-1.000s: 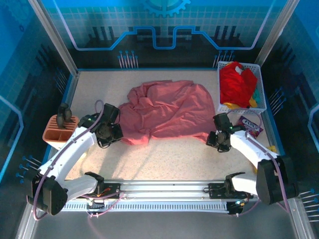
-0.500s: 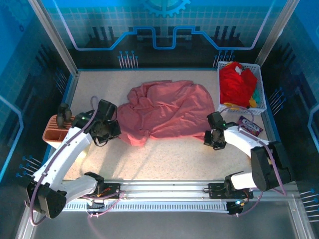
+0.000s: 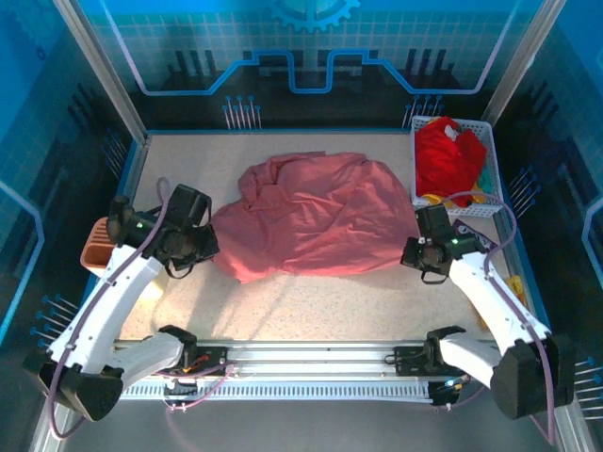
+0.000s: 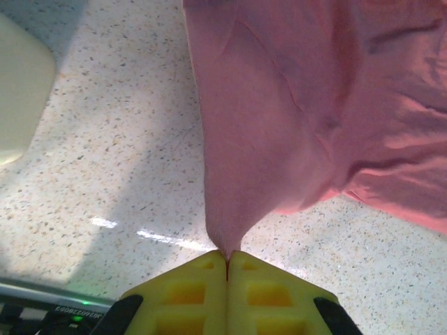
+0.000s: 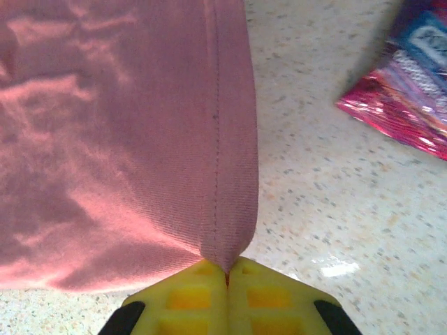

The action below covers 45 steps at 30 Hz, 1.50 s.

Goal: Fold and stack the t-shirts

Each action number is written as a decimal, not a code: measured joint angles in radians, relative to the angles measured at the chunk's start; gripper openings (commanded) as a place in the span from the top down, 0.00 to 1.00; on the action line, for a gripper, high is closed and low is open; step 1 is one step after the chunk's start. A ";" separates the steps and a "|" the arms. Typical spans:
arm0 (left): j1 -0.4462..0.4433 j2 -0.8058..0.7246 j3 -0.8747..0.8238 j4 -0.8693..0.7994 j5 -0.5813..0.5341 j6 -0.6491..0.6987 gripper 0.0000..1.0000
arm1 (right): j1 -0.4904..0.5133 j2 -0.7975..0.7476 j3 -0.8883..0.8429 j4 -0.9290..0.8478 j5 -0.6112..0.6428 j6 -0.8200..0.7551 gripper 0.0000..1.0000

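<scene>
Two grippers, one garment. Closes the left gripper (image 3: 209,249) hard on the left tip of the salmon-pink t-shirt (image 3: 311,218), near the surface's left edge. Closes the right gripper (image 3: 413,254) just as hard on the shirt's right hem, near the right edge and just in front of the white basket (image 3: 493,151). Shirt rumpled across the middle of the surface (image 3: 311,306), strung between the two grips.

Broad bare strip between shirt and near edge; narrower bare band along the far edge behind it. Tight on the left: orange holder (image 3: 99,252) at the left edge, just beside the left arm (image 3: 118,297). Tight on the right too: basket in the far right corner, red t-shirt (image 3: 441,160) heaped inside, yellow cloth (image 3: 435,200) and green cloth (image 3: 485,179) tucked beside it.

From above, layout and margins, with fingertips too small to judge. From the left wrist, yellow pads (image 4: 188,293) pressed flat together at the left gripper (image 4: 227,259), a drawn-out point of pink cloth caught in the seam; pale rounded object (image 4: 17,91) off to the left. From the right wrist, right gripper (image 5: 227,273) likewise fully closed, stitched hem folded into the pads; purple and pink snack packet (image 5: 408,77) flat on the speckled top to the right, apart from the shirt.
</scene>
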 measured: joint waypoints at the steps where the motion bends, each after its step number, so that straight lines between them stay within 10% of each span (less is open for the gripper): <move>1: 0.000 -0.011 0.013 -0.015 -0.009 0.000 1.00 | -0.010 -0.033 0.000 -0.014 0.011 0.006 1.00; 15: 0.000 -0.072 -0.037 -0.105 -0.027 -0.018 0.82 | -0.126 -0.123 -0.045 -0.040 -0.020 0.014 0.89; 20: 0.000 -0.072 -0.074 -0.114 -0.027 -0.027 0.54 | -0.126 -0.196 -0.050 -0.040 -0.007 0.022 0.56; 27: 0.000 -0.022 -0.078 -0.077 -0.026 -0.013 0.47 | -0.126 -0.183 -0.050 -0.023 -0.010 -0.003 0.29; 36: 0.000 0.273 0.012 0.309 0.064 0.120 0.32 | 0.010 -0.027 -0.009 0.119 -0.072 -0.066 0.14; 45: 0.000 0.867 0.495 0.550 0.090 0.296 0.31 | 0.090 0.121 0.035 0.212 -0.133 -0.115 0.12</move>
